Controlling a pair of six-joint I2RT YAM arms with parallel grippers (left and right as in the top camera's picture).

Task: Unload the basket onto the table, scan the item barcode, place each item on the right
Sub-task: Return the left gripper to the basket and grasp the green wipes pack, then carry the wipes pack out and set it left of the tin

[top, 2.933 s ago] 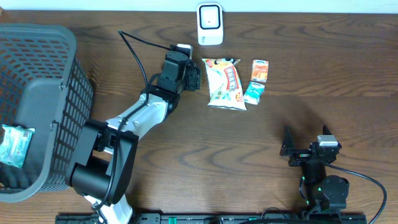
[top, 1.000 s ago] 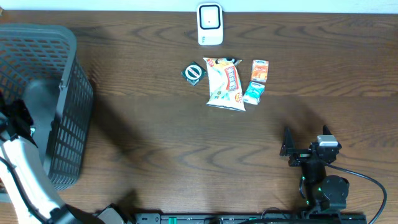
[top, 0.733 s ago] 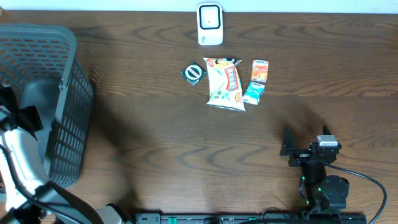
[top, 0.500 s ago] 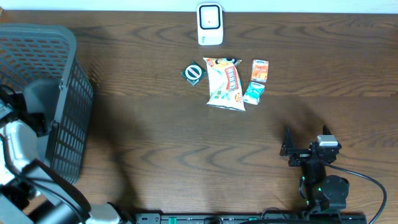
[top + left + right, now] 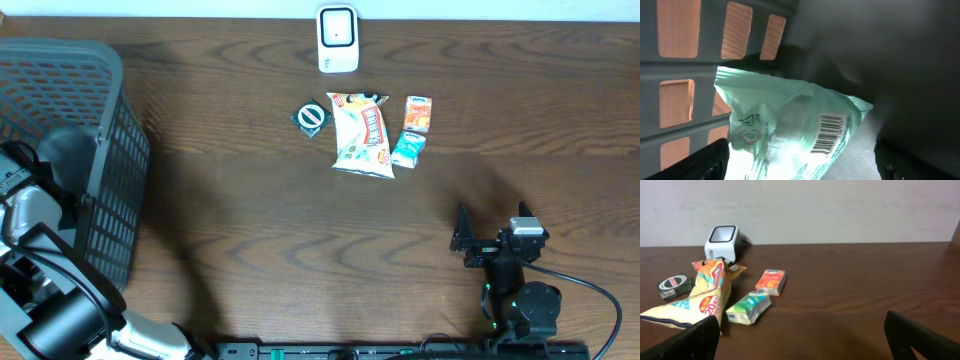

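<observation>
One scanner, one basket, four packs near the scanner, one green packet inside the basket. The left claw, earlier by the packs, now faces that packet, spread wide, gripping nothing. The right claw gapes empty.

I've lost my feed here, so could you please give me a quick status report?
Left gripper open, down in the basket, over the green packet, barcode showing. Right gripper open, parked. Snack bag lies just before the scanner.
</observation>
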